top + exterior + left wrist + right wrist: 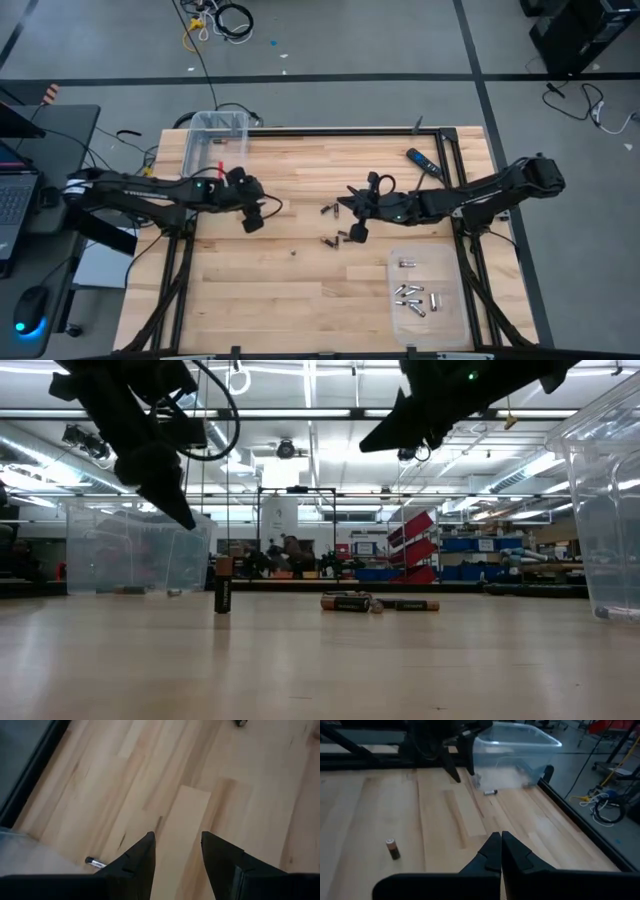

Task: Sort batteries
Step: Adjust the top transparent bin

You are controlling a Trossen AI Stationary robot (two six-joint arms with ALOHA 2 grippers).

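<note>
Large workshop hall: strip ceiling lights (330,415), blue shelving (480,545), taped concrete floor (350,40), cables (225,20).

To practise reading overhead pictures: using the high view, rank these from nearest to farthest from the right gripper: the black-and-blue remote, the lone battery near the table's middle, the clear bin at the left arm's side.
Measured from the right gripper:
1. Lone battery, on bare wood toward the left arm.
2. Black-and-blue remote, near the table's far edge on the right arm's side.
3. Clear bin, at the far corner behind the left arm.
</note>
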